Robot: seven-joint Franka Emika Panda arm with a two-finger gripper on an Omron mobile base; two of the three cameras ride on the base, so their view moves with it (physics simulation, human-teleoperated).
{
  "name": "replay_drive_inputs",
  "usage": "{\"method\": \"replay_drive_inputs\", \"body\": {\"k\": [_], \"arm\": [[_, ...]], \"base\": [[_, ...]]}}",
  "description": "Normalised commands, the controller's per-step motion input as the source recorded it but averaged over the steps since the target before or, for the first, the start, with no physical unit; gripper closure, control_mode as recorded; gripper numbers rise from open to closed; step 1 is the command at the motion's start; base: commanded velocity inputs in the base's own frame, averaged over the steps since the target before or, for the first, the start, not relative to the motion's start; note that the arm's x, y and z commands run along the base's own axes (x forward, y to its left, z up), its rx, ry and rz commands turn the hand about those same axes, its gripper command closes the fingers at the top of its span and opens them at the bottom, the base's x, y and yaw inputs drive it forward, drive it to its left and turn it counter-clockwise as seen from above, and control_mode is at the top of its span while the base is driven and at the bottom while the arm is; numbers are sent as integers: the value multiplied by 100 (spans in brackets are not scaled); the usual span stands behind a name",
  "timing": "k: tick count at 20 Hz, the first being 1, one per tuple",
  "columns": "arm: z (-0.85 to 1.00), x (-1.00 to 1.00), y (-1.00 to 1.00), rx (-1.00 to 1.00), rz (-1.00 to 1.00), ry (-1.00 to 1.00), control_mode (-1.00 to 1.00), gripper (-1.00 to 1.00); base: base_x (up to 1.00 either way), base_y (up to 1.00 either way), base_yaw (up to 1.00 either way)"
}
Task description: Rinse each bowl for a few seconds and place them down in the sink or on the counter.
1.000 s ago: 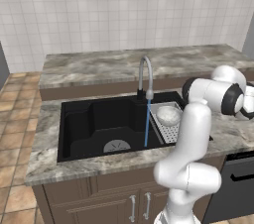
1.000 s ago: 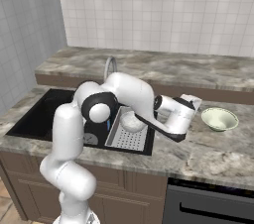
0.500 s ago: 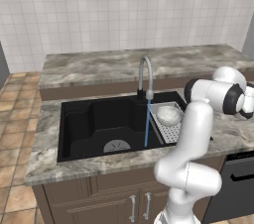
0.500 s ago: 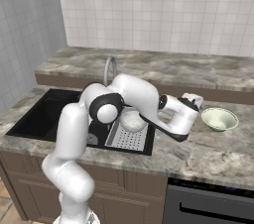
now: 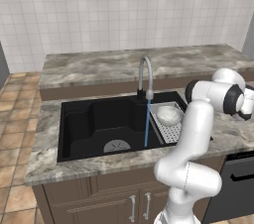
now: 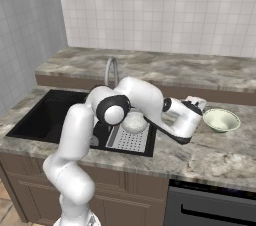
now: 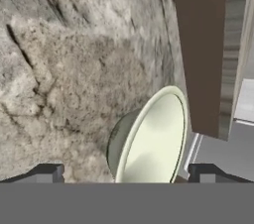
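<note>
The pale cream bowl (image 6: pixel 221 119) with a light green inside sits on the counter (image 6: pixel 220 155) right of the sink (image 6: pixel 45 115). My gripper (image 6: pixel 197 103) hovers just left of it, open and holding nothing. In the hand view the same bowl (image 7: pixel 154 139) lies close ahead between the wide-spread fingertips (image 7: pixel 47 173), and the gripper (image 7: pixel 126 174) touches nothing. The whitish-grey bowl (image 5: pixel 169 115) rests in the grey perforated tray (image 5: pixel 174 131) on the right side of the sink (image 5: pixel 94 121); the right base view shows this bowl (image 6: pixel 134 121) behind my arm.
Water runs in a thin stream (image 5: pixel 147 124) from the curved steel faucet (image 5: pixel 145 77) into the basin. A raised back ledge of the counter (image 6: pixel 200 72) runs along the tiled wall. A dark dishwasher front (image 6: pixel 210 210) sits below the counter on the right.
The hand has edged slightly to the right, closer to the cream bowl. The gripper stays open, and both bowls are where they were.
</note>
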Motion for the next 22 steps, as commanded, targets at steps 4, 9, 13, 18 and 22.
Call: {"method": "replay_drive_inputs", "body": {"k": [4,9,13,18,22], "arm": [[-4,12,-17,0,0,2,-100,-100],[-4,17,-15,0,0,2,-100,-100],[-7,23,-16,0,0,8,-100,-100],[-6,24,-17,0,0,10,-100,-100],[0,27,-21,0,0,6,-100,-100]], "base": [[0,0,0],[0,0,0],[0,0,0],[0,0,0],[0,0,0]]}}
